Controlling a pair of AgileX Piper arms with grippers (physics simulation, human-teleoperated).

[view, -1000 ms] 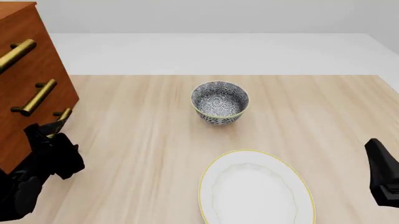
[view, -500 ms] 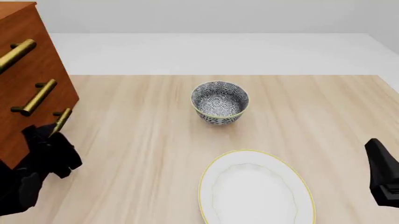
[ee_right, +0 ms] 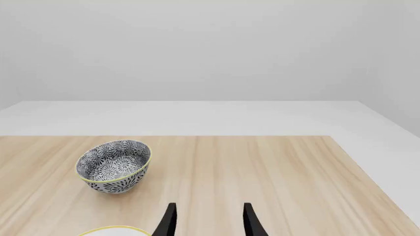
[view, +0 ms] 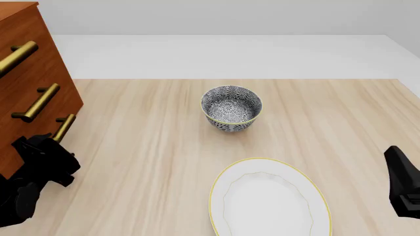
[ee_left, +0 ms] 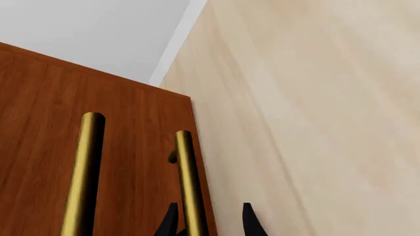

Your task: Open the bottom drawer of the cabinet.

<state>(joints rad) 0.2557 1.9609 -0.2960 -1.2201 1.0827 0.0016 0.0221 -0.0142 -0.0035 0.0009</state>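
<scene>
The bottom drawer's handle (ee_left: 189, 182) sits low on the cabinet (view: 26, 83) at the table's (view: 164, 147) left edge, and the left hand (ee_left: 208, 221) has its fingers either side of that brass bar, not visibly clamped yet, so it looks lined up to grip and pull. Drawer looks shut. The right hand (ee_right: 208, 221) is parked with fingers apart, holding nothing, near the plate (view: 269, 196) and bowl (view: 231, 108)

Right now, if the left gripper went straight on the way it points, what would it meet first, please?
Probably the bottom drawer's handle: the left gripper has its open fingers either side of that brass bar, with the drawer front just behind, though depth is unclear.
</scene>
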